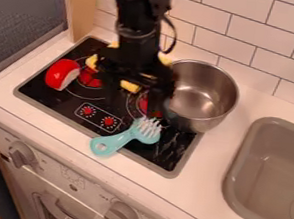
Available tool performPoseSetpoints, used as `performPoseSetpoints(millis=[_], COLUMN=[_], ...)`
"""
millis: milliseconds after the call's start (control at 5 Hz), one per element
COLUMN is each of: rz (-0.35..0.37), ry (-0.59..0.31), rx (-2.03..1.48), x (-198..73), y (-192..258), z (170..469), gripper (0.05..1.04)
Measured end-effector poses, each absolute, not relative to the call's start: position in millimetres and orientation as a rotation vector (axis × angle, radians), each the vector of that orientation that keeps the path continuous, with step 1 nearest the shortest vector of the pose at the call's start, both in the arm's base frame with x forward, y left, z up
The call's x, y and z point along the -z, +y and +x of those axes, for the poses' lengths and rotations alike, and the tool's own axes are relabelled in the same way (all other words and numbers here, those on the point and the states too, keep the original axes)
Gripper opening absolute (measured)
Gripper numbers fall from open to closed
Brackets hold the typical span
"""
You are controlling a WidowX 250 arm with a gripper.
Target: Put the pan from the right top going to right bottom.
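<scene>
1. The black hand [139,84] hangs over the stove [66,102], beside the steel pot's [202,98] left side; I cannot tell how far open it is or whether it grips anything.
2. The pot stands upright at the stove's upper right, reaching past its right edge over the bench [210,190].
3. A turquoise brush [122,140] lies across the stove's front edge.
4. A red-and-white toy piece [61,74] lies at the stove's left.
5. The sink [232,185] is at the right.
</scene>
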State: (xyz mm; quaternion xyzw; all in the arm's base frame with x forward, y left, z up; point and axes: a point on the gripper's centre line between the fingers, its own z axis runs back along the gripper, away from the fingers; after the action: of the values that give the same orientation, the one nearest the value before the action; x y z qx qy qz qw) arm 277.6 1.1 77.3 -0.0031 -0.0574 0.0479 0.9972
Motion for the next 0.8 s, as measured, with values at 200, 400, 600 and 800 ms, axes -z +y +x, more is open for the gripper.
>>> performPoseSetpoints(millis=[200,400,600,800], rz=[-0.008,0.020,0.038,0.035], ry=[-0.138,-0.127,-0.108,-0.093], rx=[-0.096,-0.090,-0.137,-0.191], x=[-84.2,-76.5,-70.4,-66.1], y=[-5.0,-9.7,3.6,21.3], z=[307.0,337.4,356.5,363.0], gripper=[1.000,1.000,1.000,1.000])
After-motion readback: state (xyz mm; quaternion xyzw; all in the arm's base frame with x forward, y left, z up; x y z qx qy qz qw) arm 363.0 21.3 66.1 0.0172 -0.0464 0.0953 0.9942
